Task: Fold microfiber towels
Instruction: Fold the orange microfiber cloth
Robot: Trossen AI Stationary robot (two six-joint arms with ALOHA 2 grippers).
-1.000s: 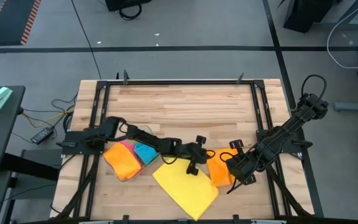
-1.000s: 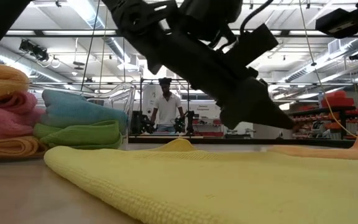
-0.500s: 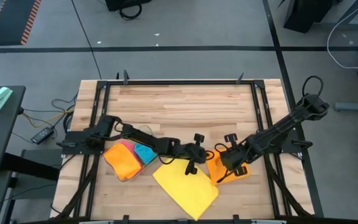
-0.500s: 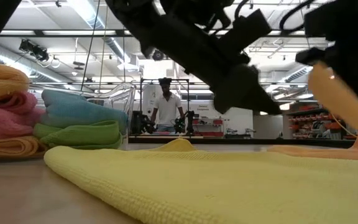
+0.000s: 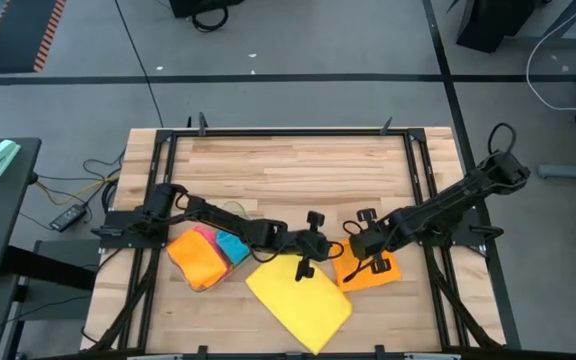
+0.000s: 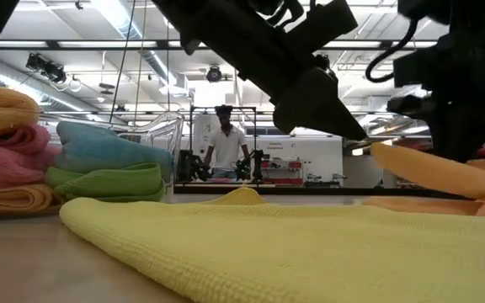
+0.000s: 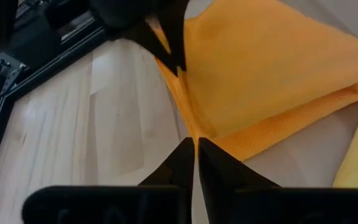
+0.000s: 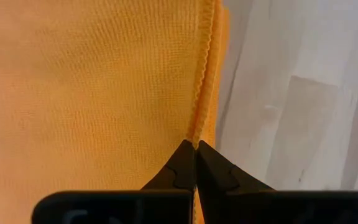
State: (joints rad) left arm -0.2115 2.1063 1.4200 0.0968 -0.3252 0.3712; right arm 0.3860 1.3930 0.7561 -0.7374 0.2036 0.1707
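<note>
The right gripper [image 5: 353,262] has travelled from the right-hand edge of the orange towel [image 5: 378,271] toward the middle of the tabletop [image 5: 298,170], dragging the cloth's edge over itself, and the orange towel now reaches further right than before. In the low view a raised orange flap [image 6: 432,172] that was not lifted a second ago slopes up to the left gripper. The left gripper [image 5: 305,268] has shifted only slightly.

The right jaws are closed on the hemmed edge of the orange towel [image 8: 92,93], the fingers [image 8: 182,165] pressed together with the hem between them. The left jaws are closed too, their tips meeting at a corner of the same orange towel [image 7: 272,74] just above the wood.

At the left of the tabletop a stack of folded towels [image 5: 206,254] shows orange, pink and blue from above; the low view shows them as orange [image 6: 2,109], pink [image 6: 7,156], blue [image 6: 103,147] and green [image 6: 112,181] layers, with a clear plastic tray [image 6: 167,130] behind them. I cannot tell whether the stack sits inside it.

A yellow towel [image 5: 298,300] lies flat and open near the front edge, tilted like a diamond, its upper corner just beside the left gripper. A person [image 6: 223,143] stands in the room beyond.
</note>
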